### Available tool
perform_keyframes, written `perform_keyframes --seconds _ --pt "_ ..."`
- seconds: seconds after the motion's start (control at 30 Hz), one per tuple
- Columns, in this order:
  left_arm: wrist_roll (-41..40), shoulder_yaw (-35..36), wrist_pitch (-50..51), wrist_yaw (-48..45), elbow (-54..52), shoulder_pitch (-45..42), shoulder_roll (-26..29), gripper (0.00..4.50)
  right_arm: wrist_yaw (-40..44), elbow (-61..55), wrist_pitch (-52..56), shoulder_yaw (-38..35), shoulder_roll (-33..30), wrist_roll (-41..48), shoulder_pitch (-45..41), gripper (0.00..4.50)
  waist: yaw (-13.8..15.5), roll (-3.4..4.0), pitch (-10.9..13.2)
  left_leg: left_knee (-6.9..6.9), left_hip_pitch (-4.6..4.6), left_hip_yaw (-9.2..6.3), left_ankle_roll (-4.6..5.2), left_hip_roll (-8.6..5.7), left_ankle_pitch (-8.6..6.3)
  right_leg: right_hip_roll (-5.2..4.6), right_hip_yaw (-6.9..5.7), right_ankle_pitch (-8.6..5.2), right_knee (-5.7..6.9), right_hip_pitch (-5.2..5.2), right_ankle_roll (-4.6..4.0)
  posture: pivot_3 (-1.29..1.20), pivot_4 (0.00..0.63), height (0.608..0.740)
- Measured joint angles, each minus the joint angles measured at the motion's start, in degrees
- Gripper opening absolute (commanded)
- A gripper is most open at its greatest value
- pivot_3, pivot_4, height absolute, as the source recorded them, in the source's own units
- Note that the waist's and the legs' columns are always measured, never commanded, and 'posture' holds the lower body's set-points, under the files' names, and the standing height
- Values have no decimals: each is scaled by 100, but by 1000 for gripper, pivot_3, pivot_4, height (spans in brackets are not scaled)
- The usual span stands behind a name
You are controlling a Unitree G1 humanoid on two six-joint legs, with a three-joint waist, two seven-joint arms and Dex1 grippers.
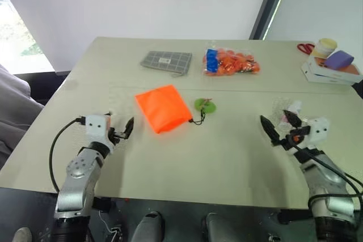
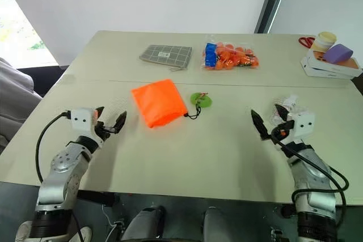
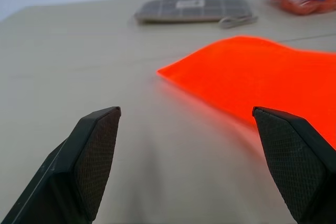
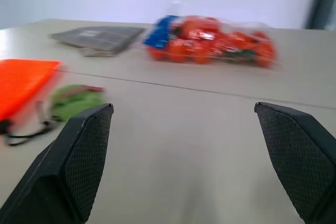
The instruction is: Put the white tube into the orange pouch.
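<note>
1. Left gripper (image 1: 120,128): held low over the near-left part of the table (image 1: 227,157), forearm reaching forward, fingers roughly level and aimed at the orange pouch (image 1: 163,107). Jaws spread wide, nothing between them.
2. Right gripper (image 1: 277,124): mirrored pose over the near-right table area, fingers pointing forward and slightly inward. Jaws wide apart, empty.
3. Orange pouch lies flat mid-table, just ahead of the left gripper; its black cord runs to the green tag (image 1: 205,105) beside it.
4. White tube (image 2: 288,104): partly hidden behind the right gripper, lying on the table just beyond it; details unclear.
5. Grey checked pouch (image 1: 167,61) and clear bag of orange and blue items (image 1: 231,62) sit further back, well apart from both grippers.
</note>
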Motion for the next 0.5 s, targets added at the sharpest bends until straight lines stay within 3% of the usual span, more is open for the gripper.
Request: perform_keyframes --seconds 0.23,0.5 --pt "753 -916 -334 -460 -154 -95 461 4294 372 -857 763 764 -80 110 174 4486 15 0 0 0 -5 0 0 0 0 -1 0 -1 -1 -4 0 0 150 724" --pt "2698 -2399 -423 -390 77 -906 702 4294 357 -1266 948 1533 156 -86 352 4486 -5 -1 2 -3 -8 -1 0 -1 0 0 0 -1 -1 -11 3 0 150 724"
